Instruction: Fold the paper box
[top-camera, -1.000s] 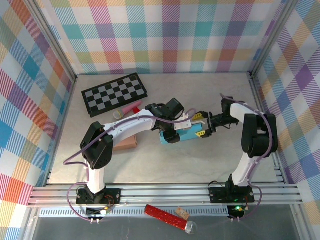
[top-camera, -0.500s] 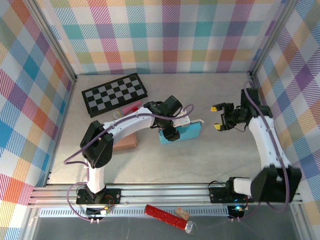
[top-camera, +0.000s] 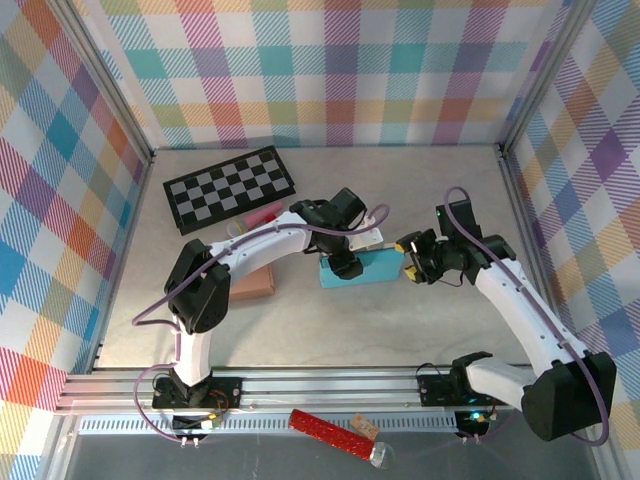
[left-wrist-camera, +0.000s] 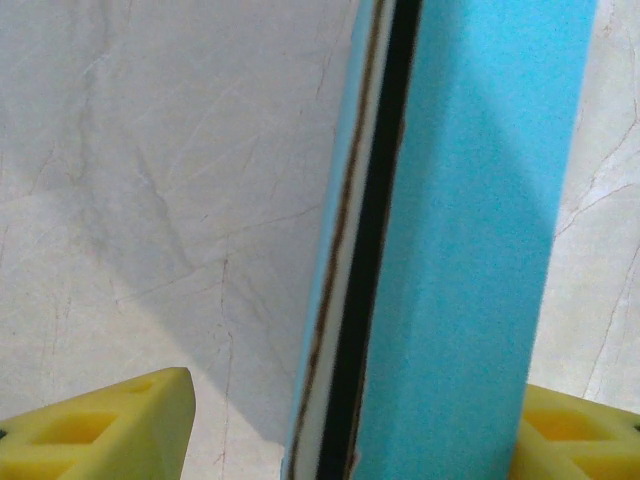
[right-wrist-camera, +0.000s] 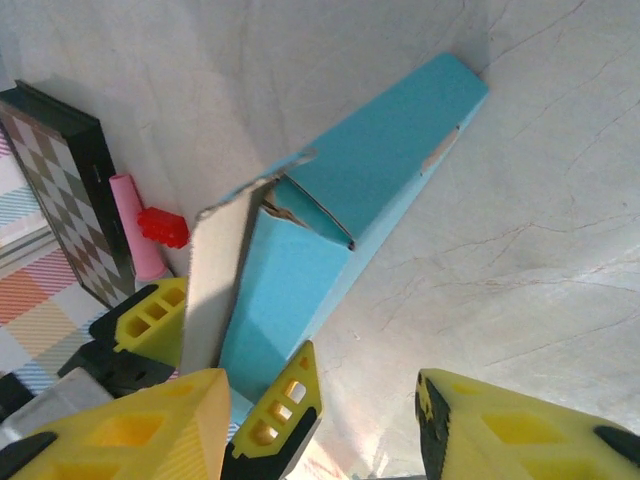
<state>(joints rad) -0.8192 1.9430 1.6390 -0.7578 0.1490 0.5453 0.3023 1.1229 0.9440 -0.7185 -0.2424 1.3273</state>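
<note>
The blue paper box (top-camera: 375, 268) lies in the middle of the table, with a white flap (right-wrist-camera: 215, 280) standing up at its right end. My left gripper (top-camera: 347, 263) straddles the left end. In the left wrist view the box (left-wrist-camera: 480, 220) rests against the right finger (left-wrist-camera: 575, 440), while bare table shows between it and the left finger (left-wrist-camera: 100, 430). My right gripper (top-camera: 410, 258) is open at the box's right end. In the right wrist view the box (right-wrist-camera: 380, 170) stretches away ahead of the right gripper (right-wrist-camera: 320, 385), whose jaws hold nothing.
A checkerboard (top-camera: 230, 188) lies at the back left, with a pink piece (top-camera: 262, 214) with a red cap (right-wrist-camera: 163, 227) beside it. A brown block (top-camera: 250, 283) sits under the left arm. A red tube (top-camera: 330, 432) lies below the front rail.
The right arm swung out to the right, then came back to the box's right end, its jaws narrower than before. The left gripper stayed on the box.
</note>
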